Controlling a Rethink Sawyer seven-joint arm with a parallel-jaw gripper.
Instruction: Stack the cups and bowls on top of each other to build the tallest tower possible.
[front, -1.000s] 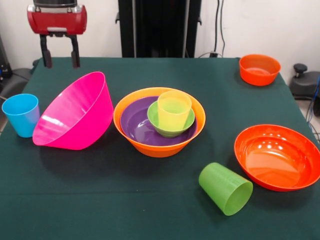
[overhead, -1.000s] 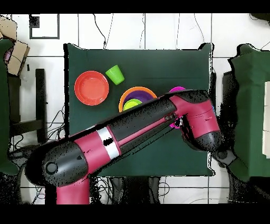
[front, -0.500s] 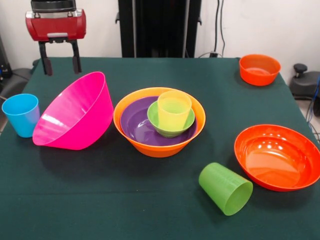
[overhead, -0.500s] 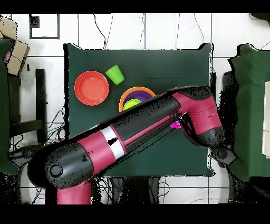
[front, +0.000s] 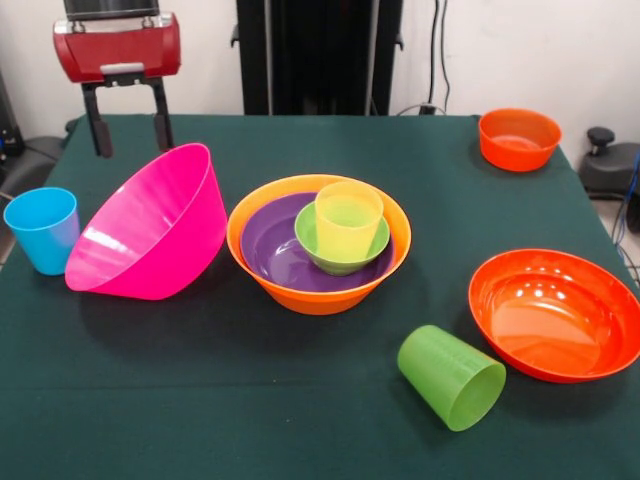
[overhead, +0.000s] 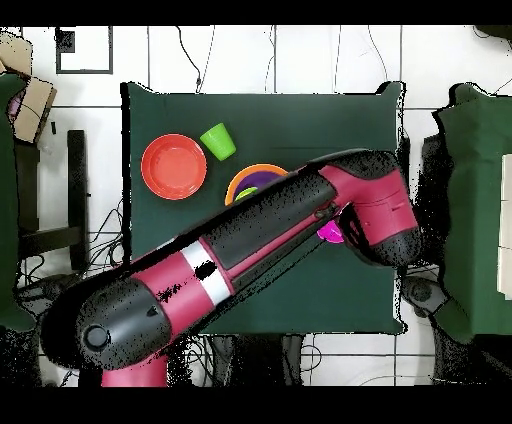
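I am holding my claw (front: 128, 128) wide open and empty, hanging just above the far rim of the tilted pink bowl (front: 150, 228), touching nothing.

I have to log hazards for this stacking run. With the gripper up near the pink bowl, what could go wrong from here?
The pink bowl sits tilted on its side beside the blue cup; a push from the open gripper might roll it into the cup. The lime green cup lies on its side and may roll if touched.
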